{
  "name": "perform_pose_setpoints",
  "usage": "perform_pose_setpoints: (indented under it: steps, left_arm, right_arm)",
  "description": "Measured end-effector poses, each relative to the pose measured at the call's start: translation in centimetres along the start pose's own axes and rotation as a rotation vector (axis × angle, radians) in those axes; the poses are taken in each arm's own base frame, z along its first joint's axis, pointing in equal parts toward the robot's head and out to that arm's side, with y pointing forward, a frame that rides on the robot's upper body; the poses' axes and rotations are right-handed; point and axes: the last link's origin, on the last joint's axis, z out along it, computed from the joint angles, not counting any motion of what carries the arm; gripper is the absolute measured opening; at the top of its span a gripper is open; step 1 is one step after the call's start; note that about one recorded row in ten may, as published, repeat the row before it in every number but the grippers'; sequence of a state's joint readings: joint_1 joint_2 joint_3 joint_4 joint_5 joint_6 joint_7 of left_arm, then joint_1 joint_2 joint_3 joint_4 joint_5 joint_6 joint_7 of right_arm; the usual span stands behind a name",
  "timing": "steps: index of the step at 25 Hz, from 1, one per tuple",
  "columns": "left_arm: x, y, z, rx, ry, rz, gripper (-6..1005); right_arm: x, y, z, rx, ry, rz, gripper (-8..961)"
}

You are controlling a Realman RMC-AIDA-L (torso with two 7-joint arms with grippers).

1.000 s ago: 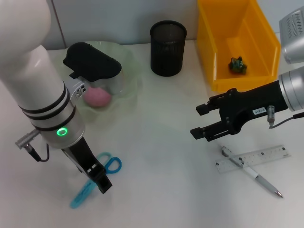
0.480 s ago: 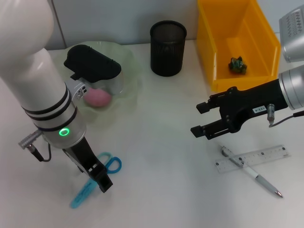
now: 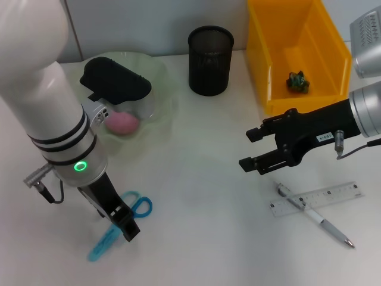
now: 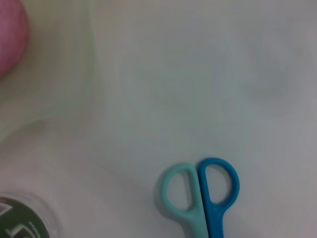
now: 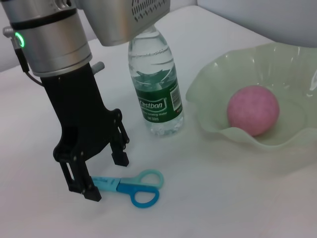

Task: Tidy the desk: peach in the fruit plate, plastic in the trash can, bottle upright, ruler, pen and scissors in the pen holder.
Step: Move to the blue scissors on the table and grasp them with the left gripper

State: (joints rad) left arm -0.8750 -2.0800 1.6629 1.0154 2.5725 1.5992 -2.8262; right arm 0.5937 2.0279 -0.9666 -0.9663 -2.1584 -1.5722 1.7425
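My left gripper (image 3: 122, 223) hangs with jaws open astride the one pair of scissors (image 3: 119, 223) near the table's (image 3: 196, 196) front left, my right gripper (image 3: 250, 150) open above its right side by one ruler (image 3: 318, 198) and one pen (image 3: 314, 215), one peach (image 3: 122, 122) plated at the back.

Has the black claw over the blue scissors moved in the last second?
Yes, slightly. The left gripper has dipped a little over the scissors, which lie unmoved on the table.
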Motion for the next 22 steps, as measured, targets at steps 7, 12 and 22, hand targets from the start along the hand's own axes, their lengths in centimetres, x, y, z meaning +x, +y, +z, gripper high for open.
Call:
perform_pose_setpoints:
  steps: [7,12,22]
  left_arm:
    - [-0.05,-0.24,0.39,0.0,-0.002,-0.009,717]
    - [-0.03,-0.31,0.49,0.001,0.001,-0.014,632]
    - [0.04,-0.42,0.65,0.002,0.008,-0.031,585]
  right_arm:
    - [0.07,-0.01,0.03,0.0,-0.001,0.004,682]
    - [0.08,-0.02,0.03,0.0,-0.001,0.005,681]
    - [0.11,-0.01,0.02,0.0,-0.001,0.004,679]
